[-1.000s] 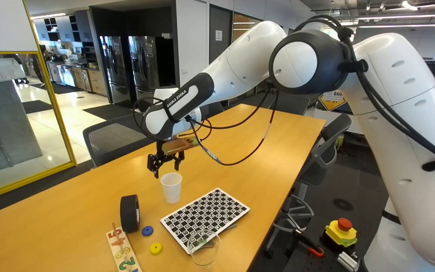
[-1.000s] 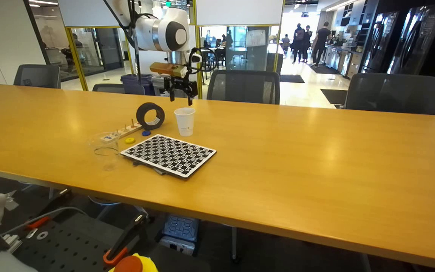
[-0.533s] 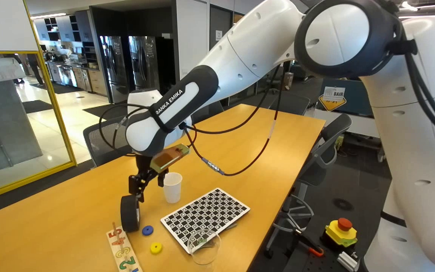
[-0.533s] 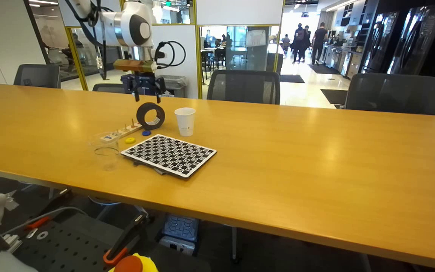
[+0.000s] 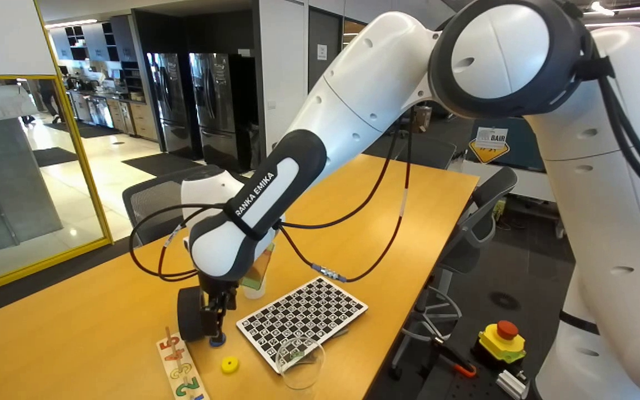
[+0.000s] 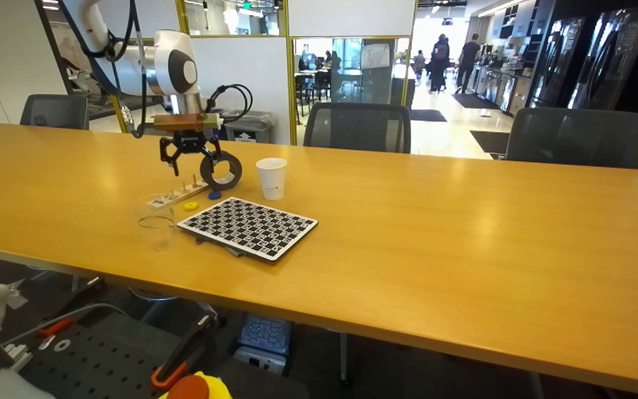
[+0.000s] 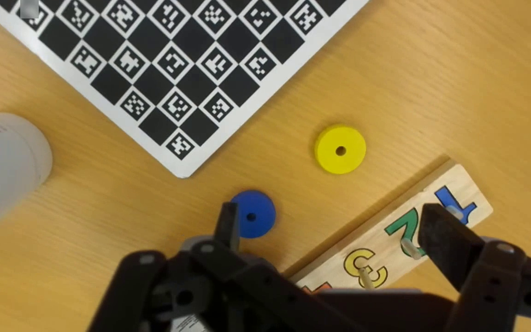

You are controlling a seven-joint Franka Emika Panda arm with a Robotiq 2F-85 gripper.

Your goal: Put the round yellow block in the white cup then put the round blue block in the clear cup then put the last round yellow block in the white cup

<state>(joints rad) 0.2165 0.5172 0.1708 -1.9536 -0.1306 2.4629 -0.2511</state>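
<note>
My gripper [image 7: 329, 214] is open and empty. It hangs above the table in both exterior views [image 5: 223, 322] [image 6: 195, 169], beside the black tape roll. The round blue block [image 7: 260, 219] lies flat on the table, partly behind one fingertip in the wrist view. It also shows in an exterior view [image 6: 215, 195]. One round yellow block [image 7: 330, 157] lies flat nearby, also in an exterior view [image 5: 230, 365]. No second yellow block shows. The white cup [image 6: 272, 178] stands upright; its inside is hidden. The clear cup [image 6: 155, 224] stands by the checkered board, also in an exterior view [image 5: 300, 366].
A black tape roll [image 6: 236, 173] stands on edge close to the gripper and the blue block. A wooden numbered peg board [image 7: 394, 235] lies under the gripper, its thin pegs upright. A checkered board [image 5: 303, 316] lies between the cups.
My gripper has moved from above the white cup over to the tape roll, peg board and blue block, and has come lower. The cups and blocks have not moved.
</note>
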